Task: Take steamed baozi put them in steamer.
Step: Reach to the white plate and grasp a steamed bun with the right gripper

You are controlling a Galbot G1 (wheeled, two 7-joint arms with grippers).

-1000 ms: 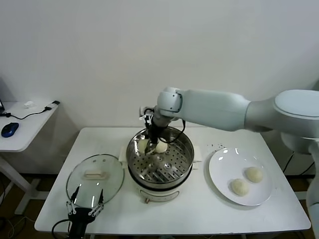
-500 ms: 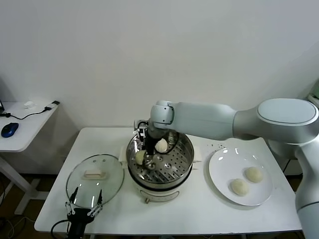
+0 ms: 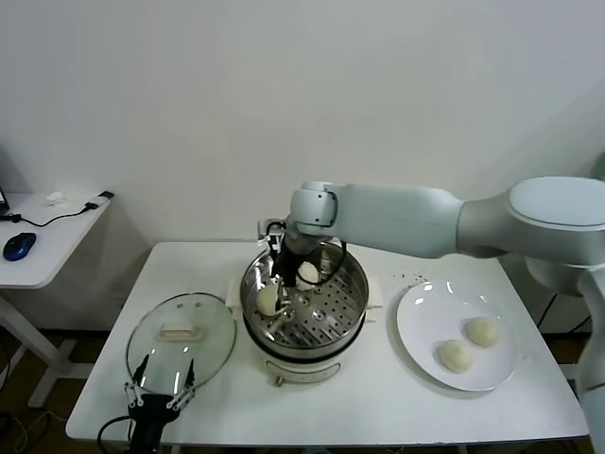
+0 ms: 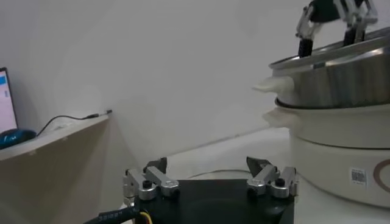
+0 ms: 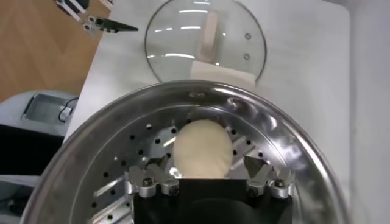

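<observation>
With its jaws wide around a bun point(image 5: 202, 148) resting on the steamer point(image 3: 352, 284) tray at frame centre, the right gripper point(image 5: 210, 181) should lift straight up, fingers clear.

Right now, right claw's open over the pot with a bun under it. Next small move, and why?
Probably lift the right claw straight up out of the shiny steel steamer. Its jaws stand open around the cream-white bun lying on the perforated tray, and two buns wait on the flat white plate.
</observation>
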